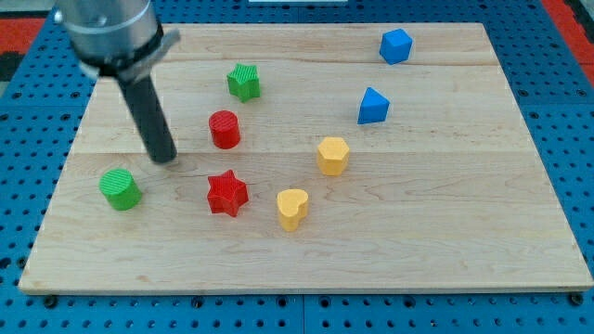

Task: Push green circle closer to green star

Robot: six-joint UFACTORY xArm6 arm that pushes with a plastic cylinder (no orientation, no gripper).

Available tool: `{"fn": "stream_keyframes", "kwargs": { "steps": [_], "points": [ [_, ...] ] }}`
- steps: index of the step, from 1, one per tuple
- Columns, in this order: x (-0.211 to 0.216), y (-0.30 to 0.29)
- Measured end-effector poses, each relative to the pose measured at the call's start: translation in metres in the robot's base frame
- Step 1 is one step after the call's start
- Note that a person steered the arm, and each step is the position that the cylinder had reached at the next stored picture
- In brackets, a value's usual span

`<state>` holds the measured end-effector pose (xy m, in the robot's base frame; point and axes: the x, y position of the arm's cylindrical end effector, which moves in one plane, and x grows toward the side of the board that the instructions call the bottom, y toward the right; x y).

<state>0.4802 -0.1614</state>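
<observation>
The green circle point(120, 188) sits near the board's left edge, low in the view. The green star point(244, 82) lies in the upper middle-left of the board. My tip point(165, 158) is on the board just up and to the right of the green circle, apart from it, and well below and left of the green star. The rod rises from the tip toward the view's top left.
A red cylinder point(224, 129) and a red star point(226, 193) lie right of my tip. A yellow hexagon point(332, 155) and a yellow heart point(292, 208) sit near the middle. Two blue blocks point(395, 44) point(372, 106) are at the upper right.
</observation>
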Motion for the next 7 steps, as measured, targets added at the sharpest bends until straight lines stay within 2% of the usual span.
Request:
{"fn": "stream_keyframes", "kwargs": {
  "steps": [1,2,4,5,7],
  "points": [
    [0.038,-0.011],
    [0.054,-0.067],
    [0.015,-0.128],
    [0.027,-0.122],
    [0.021,-0.124]
  ]
}}
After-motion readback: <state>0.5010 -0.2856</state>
